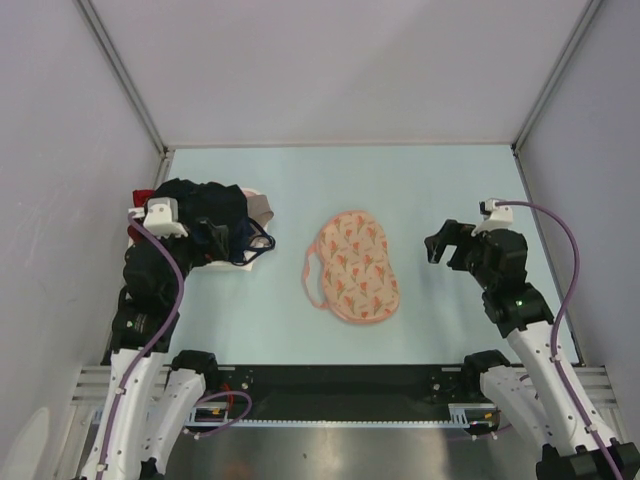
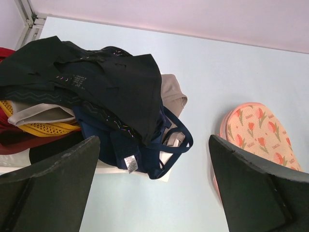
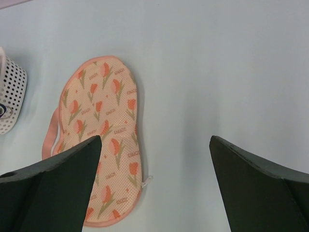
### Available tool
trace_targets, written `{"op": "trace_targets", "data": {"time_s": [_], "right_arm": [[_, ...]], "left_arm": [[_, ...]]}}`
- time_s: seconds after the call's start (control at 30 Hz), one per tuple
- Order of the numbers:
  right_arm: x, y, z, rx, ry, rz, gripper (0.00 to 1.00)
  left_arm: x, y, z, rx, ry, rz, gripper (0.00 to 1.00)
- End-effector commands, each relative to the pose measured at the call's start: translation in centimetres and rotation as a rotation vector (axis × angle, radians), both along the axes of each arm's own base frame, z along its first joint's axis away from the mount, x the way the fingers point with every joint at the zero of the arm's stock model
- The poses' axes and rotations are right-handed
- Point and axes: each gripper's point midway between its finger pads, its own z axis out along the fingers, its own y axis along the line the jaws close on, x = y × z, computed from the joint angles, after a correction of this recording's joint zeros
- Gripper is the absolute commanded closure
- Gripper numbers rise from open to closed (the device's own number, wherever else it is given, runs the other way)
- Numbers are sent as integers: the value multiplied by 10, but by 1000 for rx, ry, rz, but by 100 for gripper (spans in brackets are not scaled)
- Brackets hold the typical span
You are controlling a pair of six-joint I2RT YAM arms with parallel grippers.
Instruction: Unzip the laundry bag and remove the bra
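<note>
The laundry bag (image 1: 355, 265) lies flat mid-table, beige-pink with red-orange tulip prints and pink edging. In the right wrist view the laundry bag (image 3: 101, 135) sits left of centre, its small white zip pull (image 3: 148, 180) at the near right rim, and the zip looks shut. The bra is visible in the garment heap. My right gripper (image 1: 441, 245) (image 3: 155, 145) hovers open to the right of the bag, touching nothing. Beside the garment heap stands my left gripper (image 1: 218, 243) (image 2: 153, 159), open and empty, with the bag (image 2: 256, 128) off to its right.
A heap of navy, black, red and yellow garments (image 1: 210, 215) (image 2: 96, 82) fills a white perforated basket (image 3: 12, 94) at the table's left. A pink loop (image 1: 308, 280) sticks out of the bag's left side. Grey walls close in the table on three sides.
</note>
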Motion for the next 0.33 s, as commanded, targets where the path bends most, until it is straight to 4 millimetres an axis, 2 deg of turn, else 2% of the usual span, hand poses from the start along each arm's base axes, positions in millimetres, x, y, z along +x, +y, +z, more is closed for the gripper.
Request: {"op": "trace_targets", "data": {"time_s": [0.0,0.3], "right_arm": [[-3,2,21,0,-48,31,0],[-5,2,23,2,-60,34,0]], "left_arm": [[2,2,10,18,-57,6,0],[-1,4,15,25,-91,12,0]]}}
